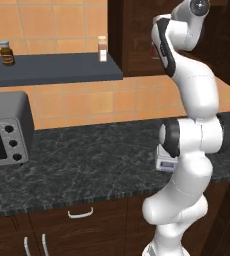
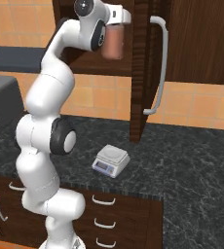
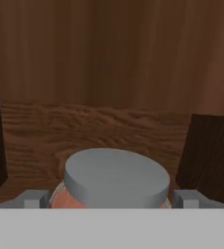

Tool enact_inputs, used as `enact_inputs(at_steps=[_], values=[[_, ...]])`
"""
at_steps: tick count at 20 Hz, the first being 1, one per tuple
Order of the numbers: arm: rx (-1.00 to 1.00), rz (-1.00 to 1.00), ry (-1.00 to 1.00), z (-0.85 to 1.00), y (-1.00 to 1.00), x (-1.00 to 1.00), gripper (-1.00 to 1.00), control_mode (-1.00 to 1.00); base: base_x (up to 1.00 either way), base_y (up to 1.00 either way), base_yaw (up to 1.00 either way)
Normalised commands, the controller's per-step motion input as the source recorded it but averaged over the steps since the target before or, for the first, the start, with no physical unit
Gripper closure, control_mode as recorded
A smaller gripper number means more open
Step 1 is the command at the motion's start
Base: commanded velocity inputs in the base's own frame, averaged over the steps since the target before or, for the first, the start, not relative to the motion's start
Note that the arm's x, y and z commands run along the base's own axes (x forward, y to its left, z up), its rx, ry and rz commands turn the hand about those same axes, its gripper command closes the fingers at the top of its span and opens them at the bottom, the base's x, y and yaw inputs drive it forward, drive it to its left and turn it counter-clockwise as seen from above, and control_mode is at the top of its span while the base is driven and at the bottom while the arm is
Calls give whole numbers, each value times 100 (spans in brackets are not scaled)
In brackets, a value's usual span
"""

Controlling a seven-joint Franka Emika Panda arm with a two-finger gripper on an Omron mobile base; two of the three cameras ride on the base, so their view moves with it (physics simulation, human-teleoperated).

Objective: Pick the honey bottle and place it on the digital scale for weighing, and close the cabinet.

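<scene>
The honey bottle (image 2: 114,43), reddish-brown with a grey lid (image 3: 116,177), is inside the open cabinet (image 2: 92,61) at the top of the right base view. My gripper (image 2: 115,30) reaches in at it from the front. In the hand view my gripper (image 3: 111,198) has a fingertip (image 3: 36,198) close against each side of the jar, shut on it. The cabinet door (image 2: 139,73) stands swung out, edge-on, with its silver bar handle (image 2: 160,63). The digital scale (image 2: 110,160) sits on the dark counter below; my arm partly hides the scale (image 1: 163,163) in the left base view.
A grey toaster oven (image 1: 4,132) stands at the counter's left end. A dark wall shelf (image 1: 52,69) carries a small brown bottle (image 1: 7,52) and a pale bottle (image 1: 102,48). Drawers with curved handles (image 2: 104,199) run under the counter (image 2: 192,160).
</scene>
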Motion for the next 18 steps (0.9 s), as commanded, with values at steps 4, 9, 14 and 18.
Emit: enact_inputs(at_steps=[4, 9, 14, 18], values=[[20, 0, -37, 10, -1, -63, 100, -100, 0, 0, 0], [16, 0, -41, 12, 0, -98, 100, -100, 0, 0, 0], [2, 0, -38, 0, 11, -100, 100, -100, 0, 0, 0], [-14, 0, -17, 10, 12, -100, 100, -100, 0, 0, 0]])
